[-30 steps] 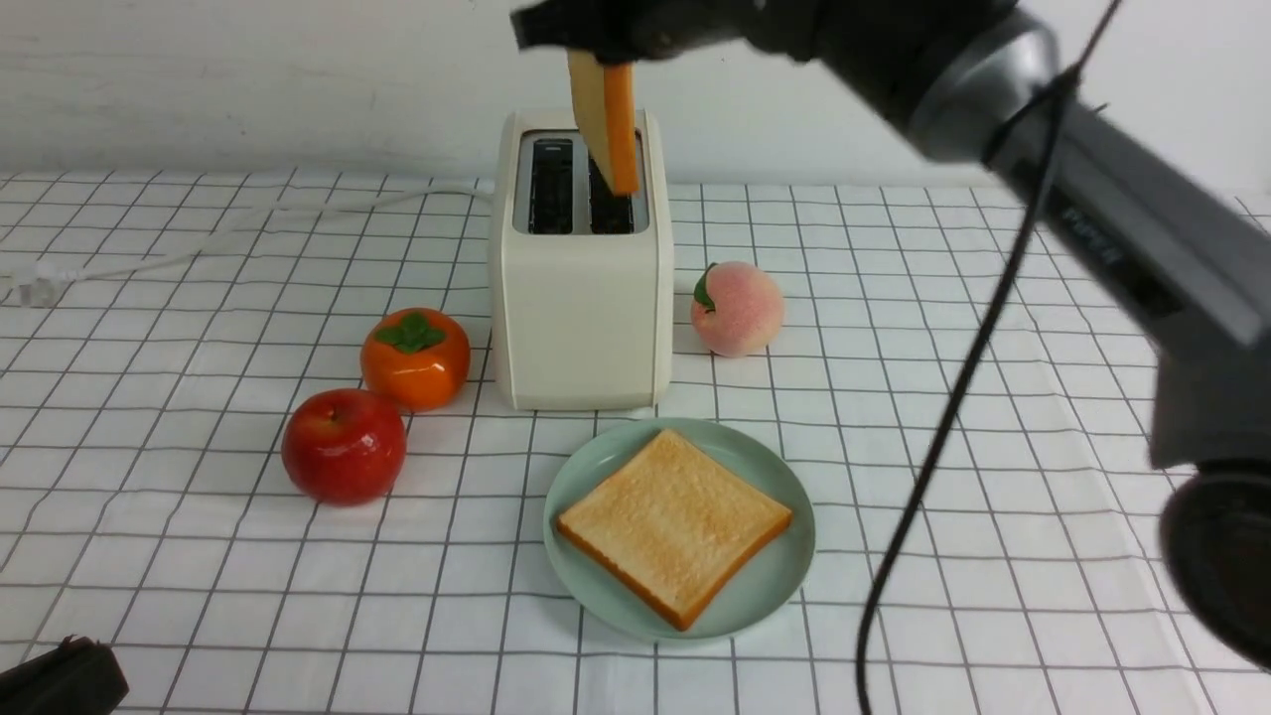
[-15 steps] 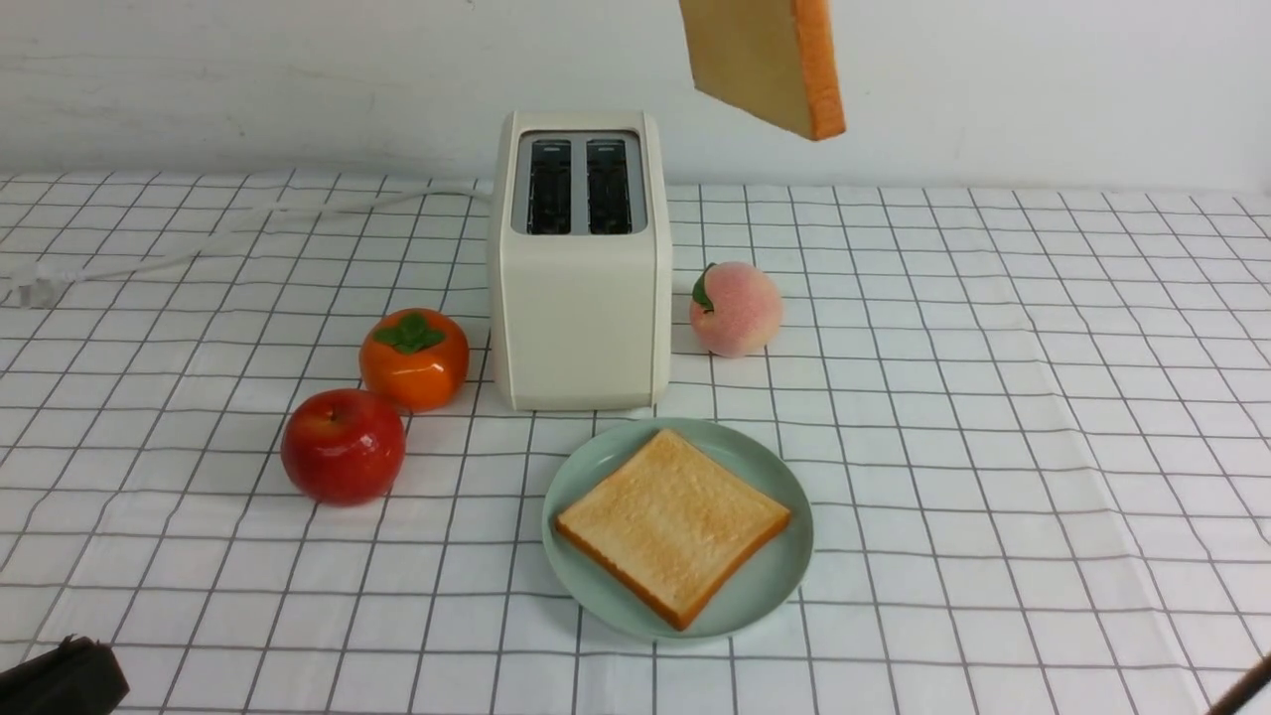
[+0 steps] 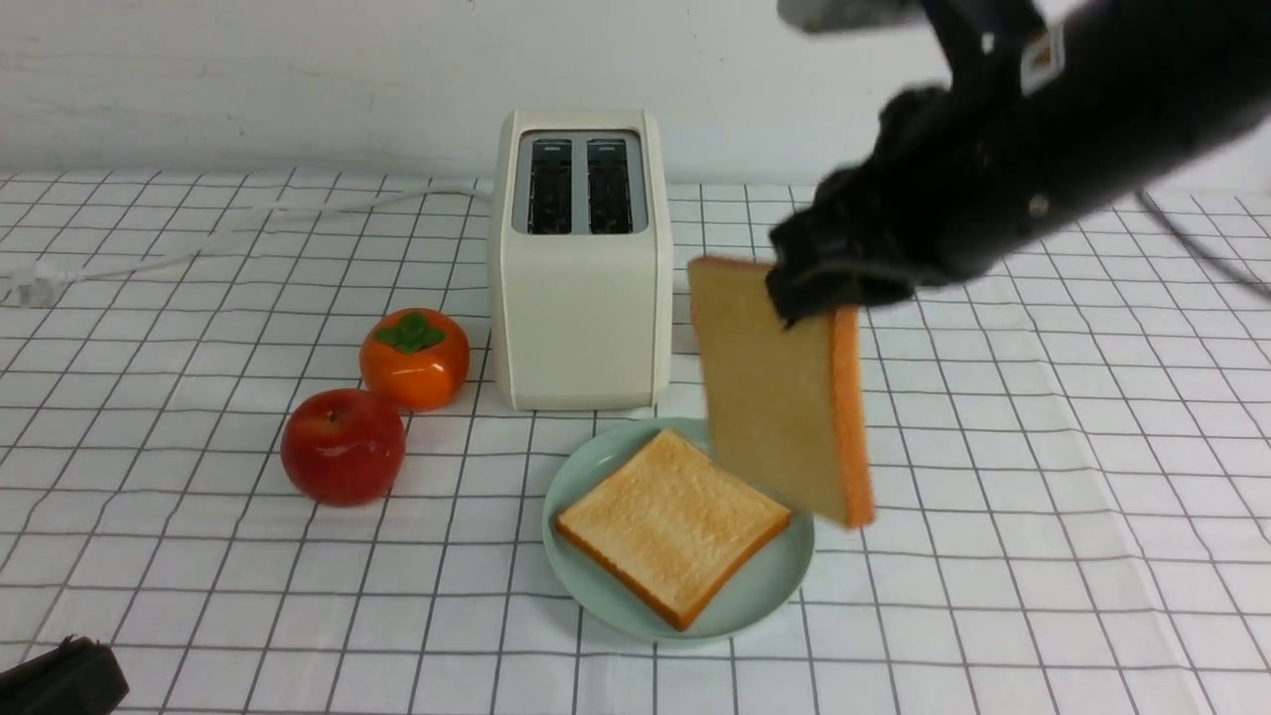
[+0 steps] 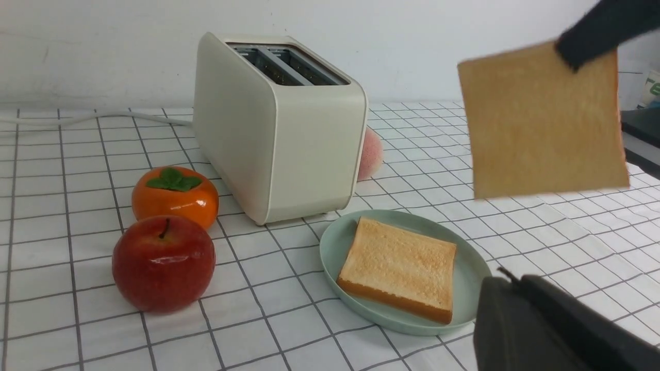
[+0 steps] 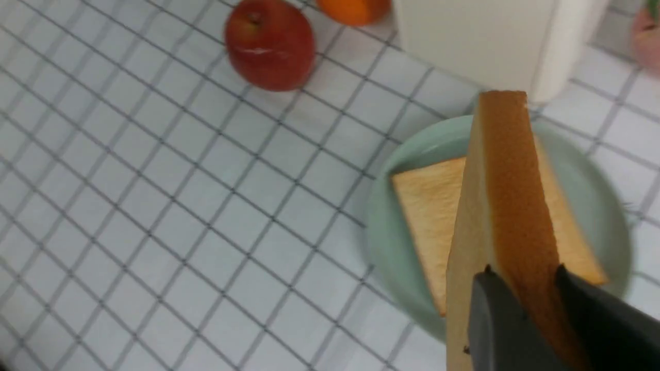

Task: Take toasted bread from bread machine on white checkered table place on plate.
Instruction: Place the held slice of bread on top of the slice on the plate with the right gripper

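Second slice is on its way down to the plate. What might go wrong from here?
The held slice hangs upright beside the right gripper's dark body, so it may tip or land on its edge if let go now.

The plate already bears a slice across its middle; the second may slide off it, perhaps over the rim.

The right gripper pinches thin bread, so squeezing harder might tear it.
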Controlling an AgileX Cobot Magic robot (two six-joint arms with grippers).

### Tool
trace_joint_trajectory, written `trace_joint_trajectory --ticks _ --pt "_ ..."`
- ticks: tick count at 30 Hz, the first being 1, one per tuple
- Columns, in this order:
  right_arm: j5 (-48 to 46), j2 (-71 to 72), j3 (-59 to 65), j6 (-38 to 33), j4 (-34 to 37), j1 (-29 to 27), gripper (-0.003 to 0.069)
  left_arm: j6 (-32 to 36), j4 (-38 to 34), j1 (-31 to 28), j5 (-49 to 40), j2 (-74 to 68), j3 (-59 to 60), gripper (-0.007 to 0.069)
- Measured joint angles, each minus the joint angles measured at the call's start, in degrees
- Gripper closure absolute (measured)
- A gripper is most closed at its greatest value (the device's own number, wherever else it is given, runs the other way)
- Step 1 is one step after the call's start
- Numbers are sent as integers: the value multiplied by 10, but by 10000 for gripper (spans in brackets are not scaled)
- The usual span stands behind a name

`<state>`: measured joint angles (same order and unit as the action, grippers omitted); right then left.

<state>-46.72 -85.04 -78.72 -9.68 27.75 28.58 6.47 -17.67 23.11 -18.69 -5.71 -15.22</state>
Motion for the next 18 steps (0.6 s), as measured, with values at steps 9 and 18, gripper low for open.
trace_joint_trajectory --ticks 9,18 --pt "80 -40 170 -392 486 -63 543 0 0 0 0 0 0 606" --pt "80 -138 173 -524 636 -104 543 -1 0 0 0 0 0 603"
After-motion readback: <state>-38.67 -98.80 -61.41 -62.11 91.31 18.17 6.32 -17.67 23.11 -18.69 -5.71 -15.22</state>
